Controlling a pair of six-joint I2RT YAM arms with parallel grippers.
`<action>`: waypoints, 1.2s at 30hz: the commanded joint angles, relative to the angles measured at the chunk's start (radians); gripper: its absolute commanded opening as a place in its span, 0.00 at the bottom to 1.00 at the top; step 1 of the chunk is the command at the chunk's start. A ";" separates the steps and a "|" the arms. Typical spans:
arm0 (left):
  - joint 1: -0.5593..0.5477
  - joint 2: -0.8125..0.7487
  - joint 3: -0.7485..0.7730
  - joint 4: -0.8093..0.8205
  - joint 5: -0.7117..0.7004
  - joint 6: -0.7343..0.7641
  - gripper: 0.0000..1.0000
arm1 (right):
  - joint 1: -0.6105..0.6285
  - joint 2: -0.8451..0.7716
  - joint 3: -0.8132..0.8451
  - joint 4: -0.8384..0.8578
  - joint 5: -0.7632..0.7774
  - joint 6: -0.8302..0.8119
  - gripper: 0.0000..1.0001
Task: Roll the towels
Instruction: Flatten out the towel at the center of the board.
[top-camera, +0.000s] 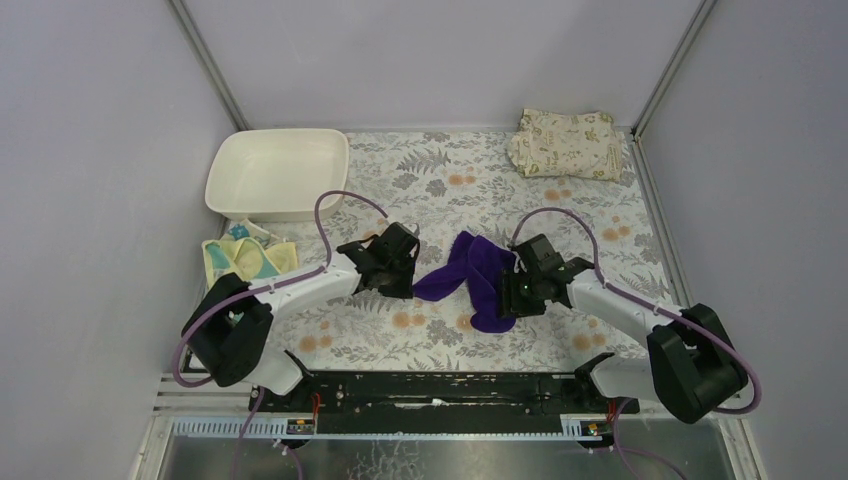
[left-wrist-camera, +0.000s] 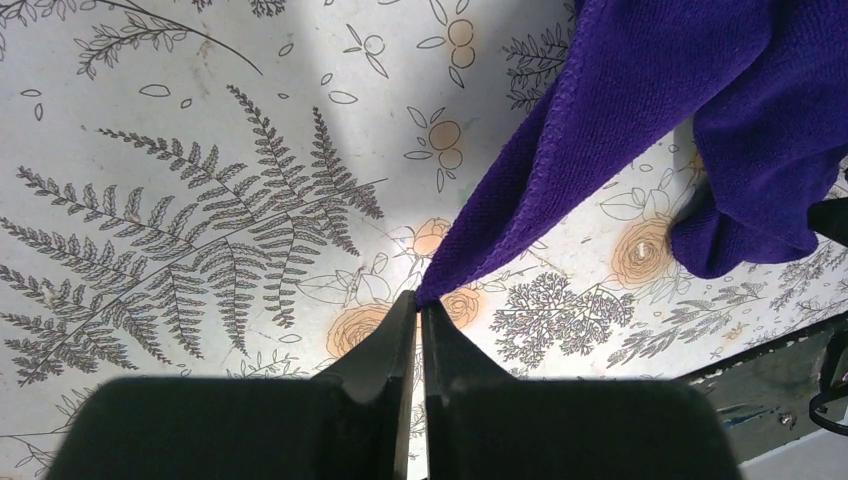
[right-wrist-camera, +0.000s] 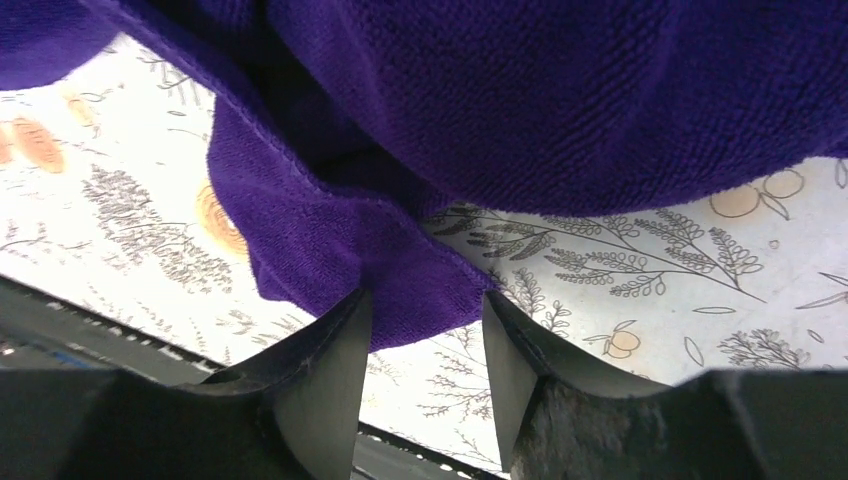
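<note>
Purple towel (top-camera: 462, 268) is lifted in a crumpled strip at the middle of the flower-printed table (top-camera: 440, 180), between the two arms

One corner of it is pinched at the very tips of the left gripper (left-wrist-camera: 418, 305), whose jaws are pressed tight together, and the cloth is drawn up and away from that point in a taut band; the right gripper (right-wrist-camera: 424, 310) is set against the opposite side, its jaws parted with a hanging fold of the same towel lying between them, and a firm grip on that fold is not shown. A pale yellow towel with teal marks (top-camera: 248, 258) is left at the table's left edge, just in front of a white basin (top-camera: 275, 172), and a beige leaf-printed cloth (top-camera: 567, 143) is seen folded in the far right corner
</note>
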 joint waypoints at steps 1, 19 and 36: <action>0.000 0.009 0.001 -0.024 -0.027 0.027 0.00 | 0.062 0.044 0.075 -0.086 0.159 -0.005 0.50; 0.004 0.024 -0.001 -0.001 -0.017 0.021 0.00 | 0.095 0.119 0.080 -0.090 0.194 0.026 0.48; 0.051 -0.002 -0.016 0.009 -0.043 0.016 0.00 | 0.134 0.214 0.097 -0.152 0.283 0.084 0.18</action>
